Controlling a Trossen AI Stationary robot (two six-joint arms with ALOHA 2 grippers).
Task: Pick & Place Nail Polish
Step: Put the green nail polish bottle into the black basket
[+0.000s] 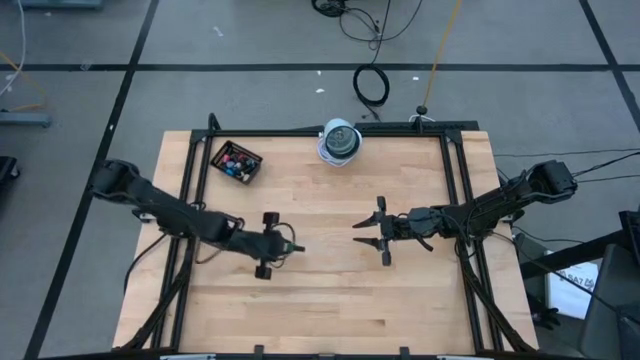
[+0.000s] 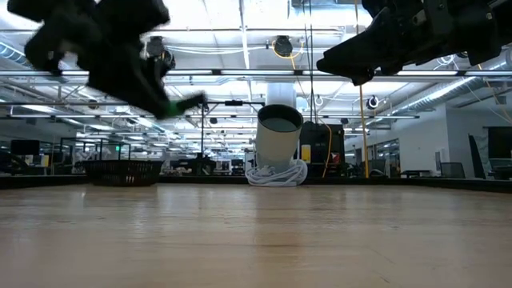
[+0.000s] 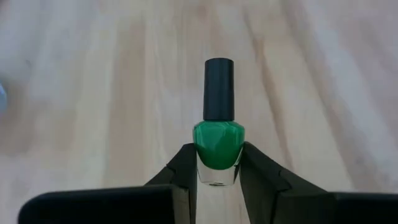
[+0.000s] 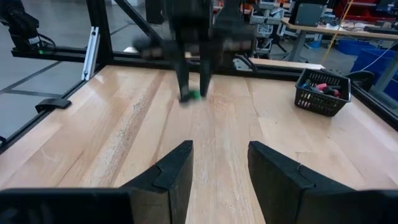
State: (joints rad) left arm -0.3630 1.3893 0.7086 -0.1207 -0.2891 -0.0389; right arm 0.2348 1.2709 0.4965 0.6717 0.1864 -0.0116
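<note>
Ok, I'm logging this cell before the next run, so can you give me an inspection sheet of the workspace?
Surface: wooden table, bare in the middle.
Job's things: green nail polish bottle held above the table; other bottles in the black basket at the far left corner.
Clutter: white cylinder at the far edge.
Grippers: left gripper shut on the green bottle; right gripper open, facing it, holding nothing.
Cables: black and yellow cables on the floor beyond the table.
Surroundings: open workshop, no person seen.

Basket bottles too small
</note>
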